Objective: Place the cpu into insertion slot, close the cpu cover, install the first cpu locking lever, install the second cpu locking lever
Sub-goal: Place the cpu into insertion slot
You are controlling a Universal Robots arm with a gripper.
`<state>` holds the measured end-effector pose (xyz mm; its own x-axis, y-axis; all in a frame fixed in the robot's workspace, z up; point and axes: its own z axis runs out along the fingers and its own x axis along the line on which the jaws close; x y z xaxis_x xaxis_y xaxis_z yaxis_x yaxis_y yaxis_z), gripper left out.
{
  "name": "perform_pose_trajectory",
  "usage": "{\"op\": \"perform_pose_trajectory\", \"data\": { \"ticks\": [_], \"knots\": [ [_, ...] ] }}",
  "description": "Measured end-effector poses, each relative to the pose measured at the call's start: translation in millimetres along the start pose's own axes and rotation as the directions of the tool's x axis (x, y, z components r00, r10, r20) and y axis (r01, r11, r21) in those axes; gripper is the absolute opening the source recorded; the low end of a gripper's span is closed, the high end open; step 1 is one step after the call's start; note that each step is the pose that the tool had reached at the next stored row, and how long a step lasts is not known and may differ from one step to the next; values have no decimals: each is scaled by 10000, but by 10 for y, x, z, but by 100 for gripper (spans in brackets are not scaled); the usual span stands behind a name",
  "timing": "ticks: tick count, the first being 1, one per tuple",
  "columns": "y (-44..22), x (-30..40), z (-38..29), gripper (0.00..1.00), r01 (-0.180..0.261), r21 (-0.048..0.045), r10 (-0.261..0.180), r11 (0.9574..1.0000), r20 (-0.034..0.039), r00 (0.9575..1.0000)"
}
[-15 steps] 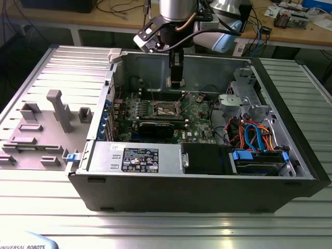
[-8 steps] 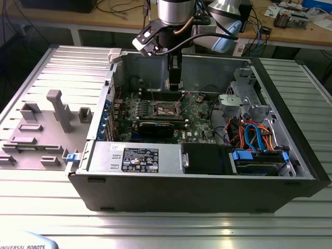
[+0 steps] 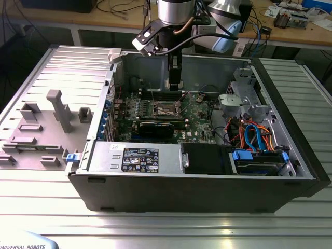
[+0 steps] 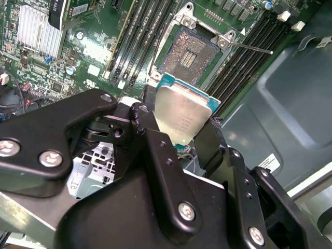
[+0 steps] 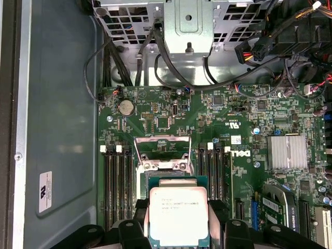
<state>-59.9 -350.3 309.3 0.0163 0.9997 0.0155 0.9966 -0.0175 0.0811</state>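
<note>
Finding: the gripper (image 4: 179,123) is pinching the cpu (image 4: 184,115) by two opposite edges, one black finger (image 4: 148,132) pressed against each side, with the dull silver top facing the camera in both wrist views. The cpu is held clear of the board and is not seated. In the second wrist view the insertion slot (image 4: 187,52) lies open just beyond it, its dark contact field fully exposed between the banks of memory slots (image 4: 244,52). In the first wrist view the cpu cover (image 5: 162,140) appears to stand raised at the far side of the socket, so the way down looks free. A thin locking lever (image 4: 249,48) juts out beside the socket rim. The exterior view puts the gripper (image 3: 175,87) low inside the open computer case (image 3: 290,129), over the middle of the board. Recommendation for the placement in hand: square the chip's edges to the silver-grey rim before you descend, and check its corner marking against the socket, which cannot be read here. Keep it level and lower it straight. Do not slide it across the contacts, which likely bend easily. Keep the fingers clear of the lever and the raised cover.
</note>
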Motion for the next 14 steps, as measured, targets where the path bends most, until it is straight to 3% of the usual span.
{"op": "perform_pose_trajectory", "data": {
  "ticks": [5,12,14],
  "knots": [
    [-7,0,35,54,0,-1,0,10000,3,10000],
    [-26,24,185,54,-57,-1,57,10000,7,10000],
    [-42,37,256,54,-62,-1,62,10000,9,10000]
  ]
}}
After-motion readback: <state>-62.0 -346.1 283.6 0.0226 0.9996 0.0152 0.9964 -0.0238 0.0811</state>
